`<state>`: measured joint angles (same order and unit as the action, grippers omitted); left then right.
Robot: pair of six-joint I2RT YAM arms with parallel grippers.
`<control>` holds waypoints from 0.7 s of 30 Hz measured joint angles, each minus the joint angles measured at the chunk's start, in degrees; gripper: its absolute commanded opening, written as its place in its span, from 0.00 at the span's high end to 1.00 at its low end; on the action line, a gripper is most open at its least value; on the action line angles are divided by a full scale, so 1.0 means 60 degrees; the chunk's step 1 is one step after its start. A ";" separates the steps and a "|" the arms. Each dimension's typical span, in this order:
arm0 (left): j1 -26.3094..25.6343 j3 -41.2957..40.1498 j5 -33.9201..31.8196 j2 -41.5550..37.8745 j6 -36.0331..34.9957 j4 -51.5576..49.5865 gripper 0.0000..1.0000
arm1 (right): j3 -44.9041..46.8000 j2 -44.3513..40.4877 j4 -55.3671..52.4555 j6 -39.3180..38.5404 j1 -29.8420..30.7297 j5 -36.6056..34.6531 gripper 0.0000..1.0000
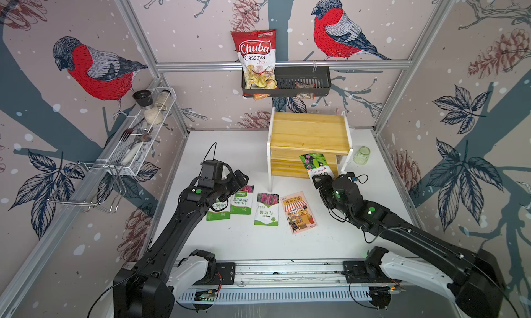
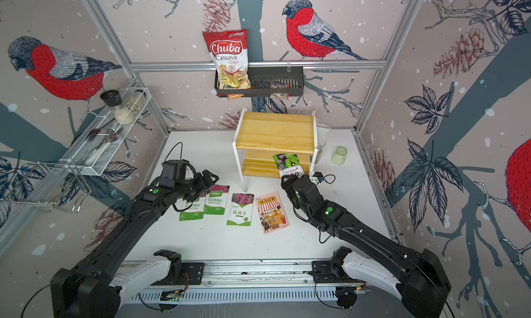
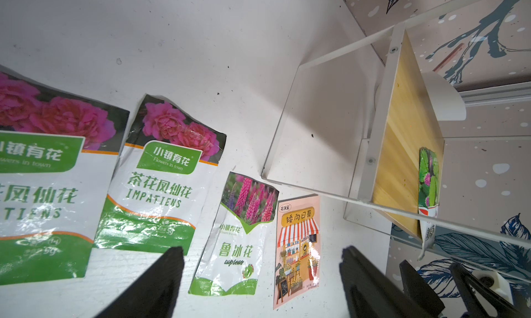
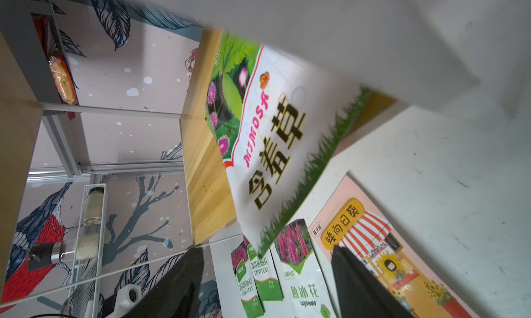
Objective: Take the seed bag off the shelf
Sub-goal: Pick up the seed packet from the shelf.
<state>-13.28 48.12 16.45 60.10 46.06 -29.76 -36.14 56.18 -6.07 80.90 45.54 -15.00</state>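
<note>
Our left gripper (image 3: 261,253) spread wide and empty above the packets (image 1: 267,208) in front of the shelf (image 1: 309,132), our right gripper (image 4: 267,250) parted at the shelf's front, gripping nothing we can see, seed bag (image 4: 273,135) overhanging the shelf's lower board

Robot lab test cell — aluminium frame (image 1: 284,64), bird-print wall panels (image 1: 97,69), arm-mount rail (image 1: 287,269), white tabletop (image 1: 244,239)
</note>
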 measured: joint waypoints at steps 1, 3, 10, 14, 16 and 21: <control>0.0000 0.0000 -0.0004 -0.0004 0.0000 0.0000 0.11 | 0.0040 0.0007 0.0040 -0.0004 -0.0109 0.0015 0.24; 0.0000 -0.0011 0.0000 -0.0004 0.0000 0.0007 0.11 | 0.0102 0.0055 0.0076 -0.0007 -0.0346 0.0015 0.24; 0.0011 -0.0138 0.0004 -0.0015 0.0004 0.0036 0.11 | 0.0007 0.0379 0.0251 -0.0382 -0.1166 0.0302 0.24; 0.0011 -0.0153 0.0004 -0.0018 0.0004 0.0073 0.11 | -0.0007 0.0514 0.0382 -0.0718 -0.1745 0.0616 0.24; 0.0018 -0.0153 0.0004 -0.0018 0.0004 0.0084 0.11 | -0.0051 0.0583 0.0415 -0.0860 -0.2018 0.0834 0.24; 0.0036 -0.0182 0.0007 -0.0018 0.0004 0.0142 0.11 | -0.0262 0.0863 0.0426 -0.1297 -0.2718 0.1439 0.24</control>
<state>-13.06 47.03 16.49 59.99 46.09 -28.91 -37.71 61.36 -3.51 73.12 29.23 -6.37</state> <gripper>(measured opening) 0.889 0.759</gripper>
